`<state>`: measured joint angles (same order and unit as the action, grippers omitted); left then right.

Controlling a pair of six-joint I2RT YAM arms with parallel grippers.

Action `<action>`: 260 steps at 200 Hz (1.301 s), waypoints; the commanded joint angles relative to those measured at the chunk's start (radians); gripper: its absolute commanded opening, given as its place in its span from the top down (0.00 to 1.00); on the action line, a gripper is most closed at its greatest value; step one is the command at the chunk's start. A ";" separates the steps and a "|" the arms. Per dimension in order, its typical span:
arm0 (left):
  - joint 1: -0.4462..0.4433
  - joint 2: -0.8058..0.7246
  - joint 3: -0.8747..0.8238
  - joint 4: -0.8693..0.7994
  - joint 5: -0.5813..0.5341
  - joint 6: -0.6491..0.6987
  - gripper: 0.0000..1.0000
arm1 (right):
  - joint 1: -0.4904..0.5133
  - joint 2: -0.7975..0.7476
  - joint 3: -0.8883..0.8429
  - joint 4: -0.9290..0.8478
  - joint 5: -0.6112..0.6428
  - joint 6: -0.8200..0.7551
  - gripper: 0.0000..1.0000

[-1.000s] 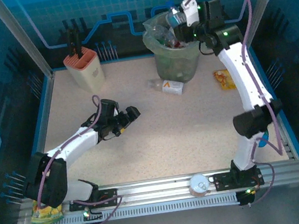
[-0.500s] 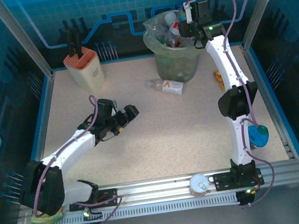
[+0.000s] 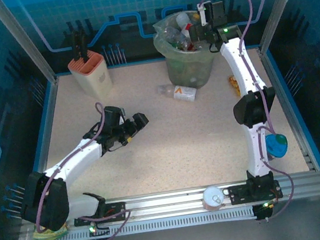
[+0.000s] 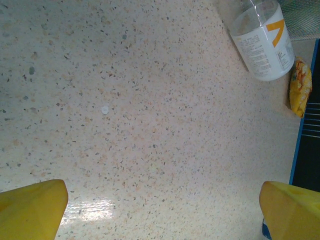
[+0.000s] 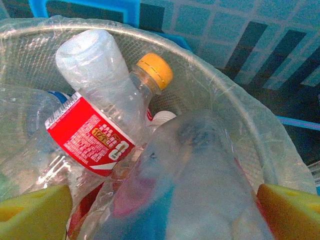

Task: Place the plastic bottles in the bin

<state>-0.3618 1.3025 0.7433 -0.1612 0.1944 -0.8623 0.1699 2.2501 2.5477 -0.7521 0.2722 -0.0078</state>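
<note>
Evidently one clear bottle (image 3: pixel 181 92) lies on the worktop (image 3: pixel 171 160) just beside the bin (image 3: pixel 192 72). It is judged light, thin-walled and slippery, best taken across the labelled middle. The left hand (image 4: pixel 160 212) is spread wide and empty; the right hand (image 5: pixel 165 210) is spread wide above the binned bottles (image 5: pixel 90 135).

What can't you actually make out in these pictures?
- Right wrist view: the nearest bottle is blurred, close to the lens; its label is unreadable.
- Left wrist view: the lying bottle is cut off by the top edge; cap unseen.
- Top view: how many bottles the bin holds; they overlap.
</note>
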 commanded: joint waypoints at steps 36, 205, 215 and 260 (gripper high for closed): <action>0.011 0.015 0.015 -0.008 -0.004 -0.001 0.01 | 0.030 -0.177 0.016 -0.021 -0.112 -0.012 0.03; 0.118 -0.131 -0.056 -0.070 -0.033 0.032 0.01 | 0.404 -0.347 -0.742 0.071 -0.058 -0.676 0.05; 0.127 -0.144 -0.063 -0.076 -0.028 0.034 0.01 | 0.396 -0.318 -0.770 0.130 -0.044 -0.687 0.05; 0.145 -0.174 -0.087 -0.081 -0.024 0.029 0.01 | 0.398 -0.185 -0.829 0.324 0.047 -0.772 0.11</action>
<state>-0.2306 1.1526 0.6800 -0.2134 0.1684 -0.8547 0.5621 2.0182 1.7287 -0.5652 0.2276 -0.7059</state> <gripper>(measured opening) 0.992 0.896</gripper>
